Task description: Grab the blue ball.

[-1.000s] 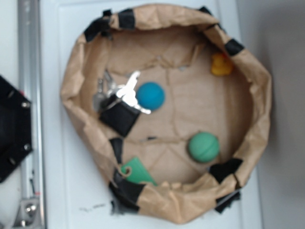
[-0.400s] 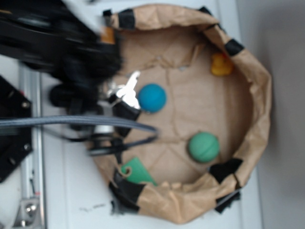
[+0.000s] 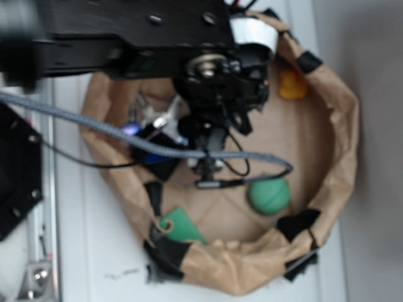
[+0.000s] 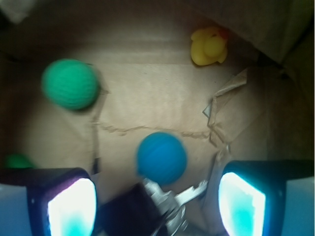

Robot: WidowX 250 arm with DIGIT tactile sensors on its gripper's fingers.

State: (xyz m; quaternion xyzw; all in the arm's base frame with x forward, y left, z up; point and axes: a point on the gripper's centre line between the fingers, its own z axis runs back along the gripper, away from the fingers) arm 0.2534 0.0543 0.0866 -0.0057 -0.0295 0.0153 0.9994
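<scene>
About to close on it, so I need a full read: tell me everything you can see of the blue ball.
The blue ball is a small, smooth, matte sphere of solid teal-blue, whole and unmarked as far as the blurred wrist view shows. It rests on the brown paper floor of the bag, in line with the gap between the open gripper's glowing fingers but ahead of them, ungrasped. Its near edge meets or overlaps the keys. In the exterior view the arm hides it.
</scene>
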